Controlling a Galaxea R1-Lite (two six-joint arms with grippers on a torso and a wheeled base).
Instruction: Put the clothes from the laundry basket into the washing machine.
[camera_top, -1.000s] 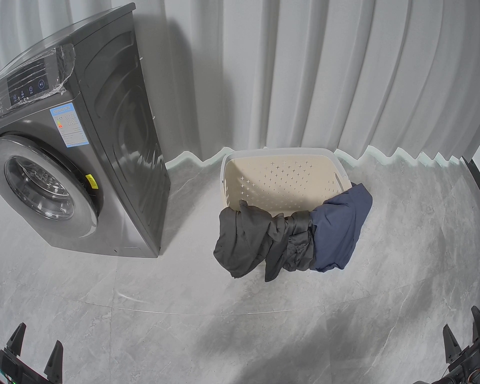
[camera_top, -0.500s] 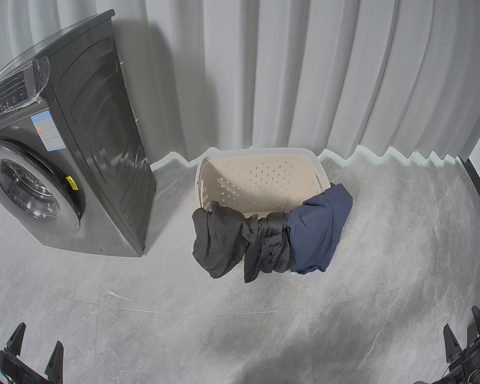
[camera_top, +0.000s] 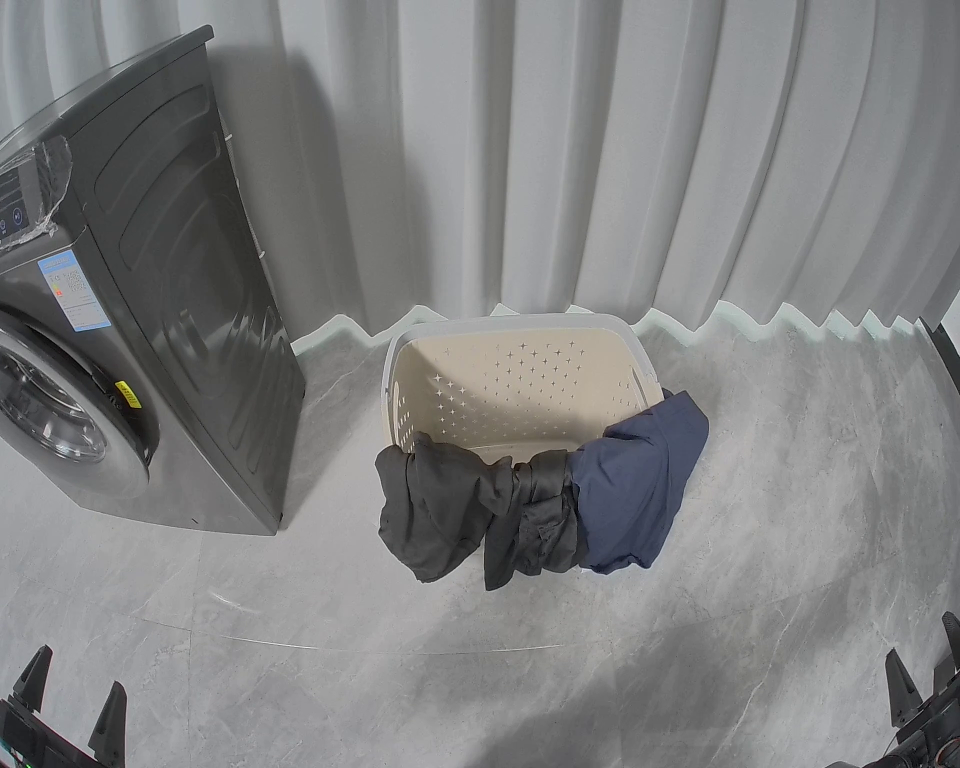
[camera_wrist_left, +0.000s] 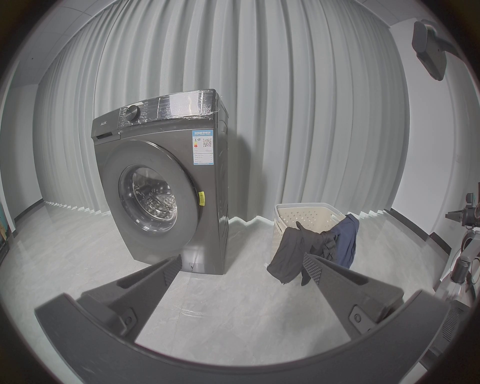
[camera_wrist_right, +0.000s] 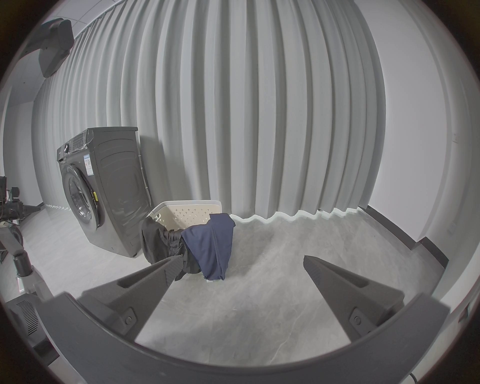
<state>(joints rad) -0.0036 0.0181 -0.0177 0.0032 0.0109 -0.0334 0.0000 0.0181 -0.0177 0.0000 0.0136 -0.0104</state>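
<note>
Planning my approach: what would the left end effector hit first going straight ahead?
Probably nothing near: left end effector aims between washing machine and laundry basket, toward the curtain; depth unclear.

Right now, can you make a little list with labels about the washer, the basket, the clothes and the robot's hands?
Washing machine: left of the basket, round door looks shut.
Laundry basket: cream, on the floor by the curtain.
Clothes: dark grey garment and navy garment draped over the basket's near rim.
Left gripper: open, empty, far from the clothes.
Right gripper: open, empty.
</note>
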